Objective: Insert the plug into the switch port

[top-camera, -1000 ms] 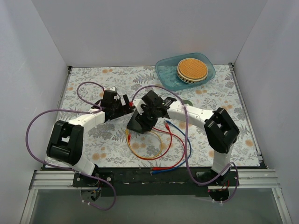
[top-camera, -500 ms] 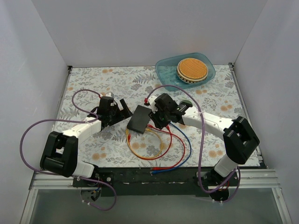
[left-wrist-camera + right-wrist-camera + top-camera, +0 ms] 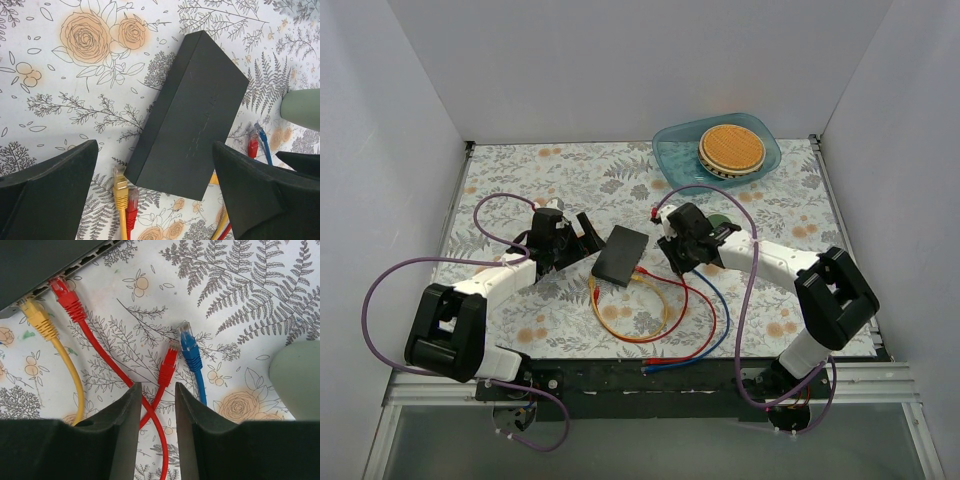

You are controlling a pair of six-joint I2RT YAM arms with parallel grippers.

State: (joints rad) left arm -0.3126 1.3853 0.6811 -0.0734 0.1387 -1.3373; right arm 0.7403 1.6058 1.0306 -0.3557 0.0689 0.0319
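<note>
The switch, a flat matte black box (image 3: 622,254), lies on the floral table between my two grippers. Its port edge (image 3: 75,265) shows at the top left of the right wrist view. A yellow plug (image 3: 36,314) and a red plug (image 3: 66,296) lie with their tips at that edge; I cannot tell if they are seated. A loose red plug (image 3: 169,365) and a blue plug (image 3: 189,347) lie just ahead of my right gripper (image 3: 156,390), which is narrowly open and empty. My left gripper (image 3: 155,150) is wide open and empty beside the box (image 3: 192,115).
A yellow plug (image 3: 120,187) and a red plug (image 3: 131,201) lie by the box's near corner. Yellow, red and blue cables loop (image 3: 660,315) toward the front edge. A pale green object (image 3: 720,222) sits by the right arm. A blue dish (image 3: 670,155) with a round waffle stands at the back.
The box lies flat in the same place as before. My right gripper has drawn back to the right. My left gripper has backed off slightly.
</note>
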